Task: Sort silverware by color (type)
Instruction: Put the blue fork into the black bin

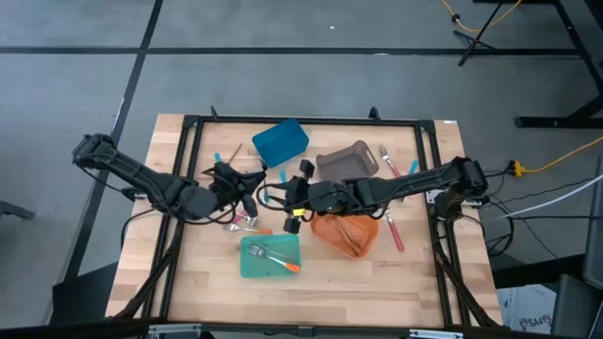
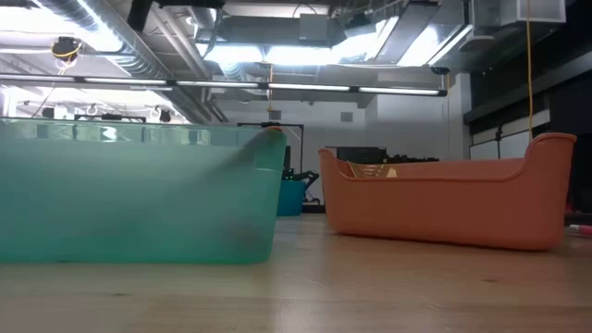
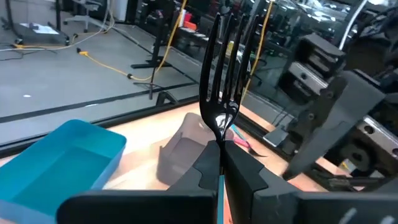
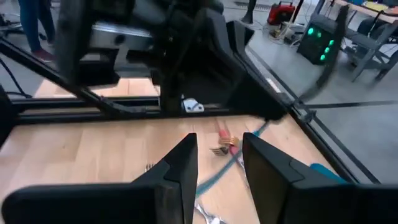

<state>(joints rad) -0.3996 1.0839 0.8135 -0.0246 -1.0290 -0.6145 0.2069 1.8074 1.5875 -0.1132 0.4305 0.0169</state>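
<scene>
The fork (image 3: 222, 74) I carry stands tines-up between my left claw's (image 3: 221, 163) fingers, which are pressed tight on its blue-green handle; seen from the wrist, its tines rise dark against the room. From above, that left claw (image 1: 252, 182) hangs over the middle of the table (image 1: 415, 282), just beside the blue bin (image 1: 280, 141). My right claw (image 1: 287, 196) faces it from close by, fingers (image 4: 182, 163) spread apart and holding nothing. Below the right claw, on the bare wood, lie a few loose pieces, among them a red-handled fork (image 4: 222, 144) and a thin blue-handled utensil (image 4: 231, 163). In the teal bin (image 1: 269, 257) nearer the front edge rests an orange-handled fork (image 1: 273, 256). The orange bin (image 1: 347, 235) to its right holds gold pieces (image 1: 350, 235), and the grey bin (image 1: 347, 161) sits behind it. Further right, a pink-handled fork lies on the wood, and another pink piece (image 1: 393, 232) lies beside the orange bin.
</scene>
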